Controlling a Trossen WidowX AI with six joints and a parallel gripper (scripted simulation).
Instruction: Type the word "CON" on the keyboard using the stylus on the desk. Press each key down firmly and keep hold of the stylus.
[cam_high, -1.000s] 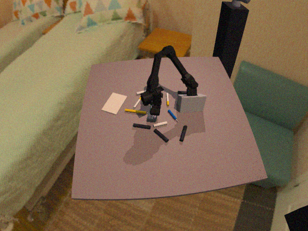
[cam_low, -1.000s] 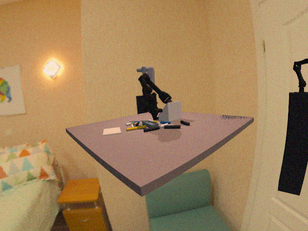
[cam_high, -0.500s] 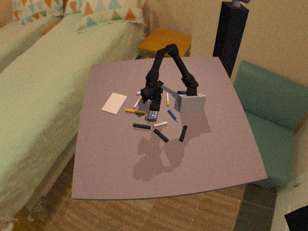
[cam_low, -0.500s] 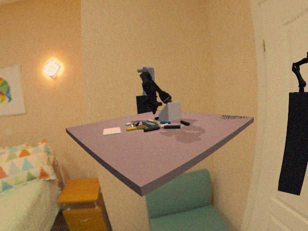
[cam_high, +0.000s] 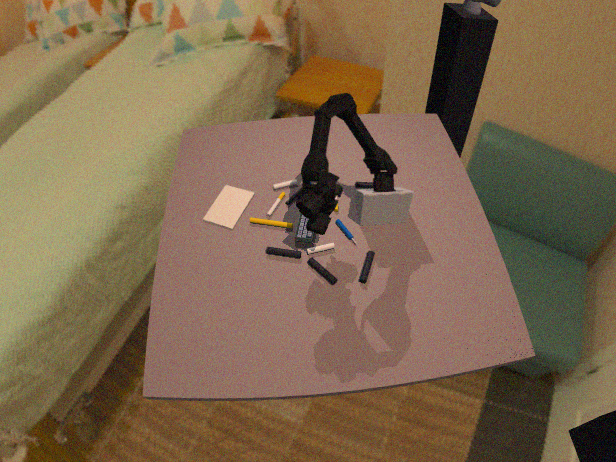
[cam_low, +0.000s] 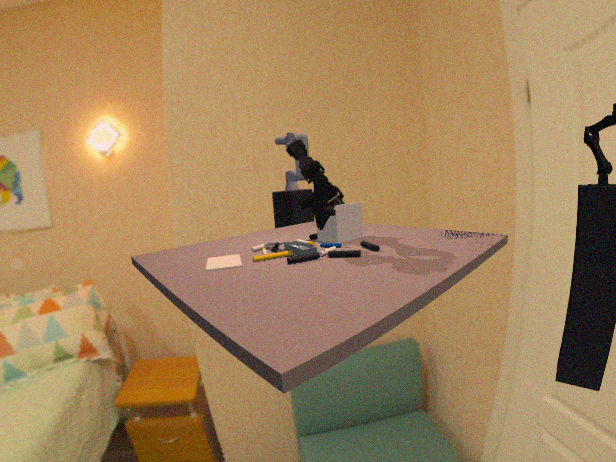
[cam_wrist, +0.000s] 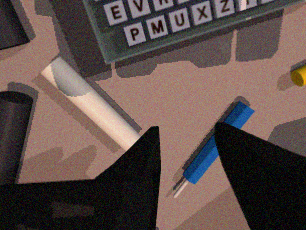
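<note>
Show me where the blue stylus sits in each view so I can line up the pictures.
Top: blue stylus on the table, just right of the gripper, left of the grey base block.
Exterior: short blue bar in front of the block.
Wrist: lying diagonally between the open fingers, tip toward the camera.
Shared landmark: the keyboard, beside it in all three.
</note>
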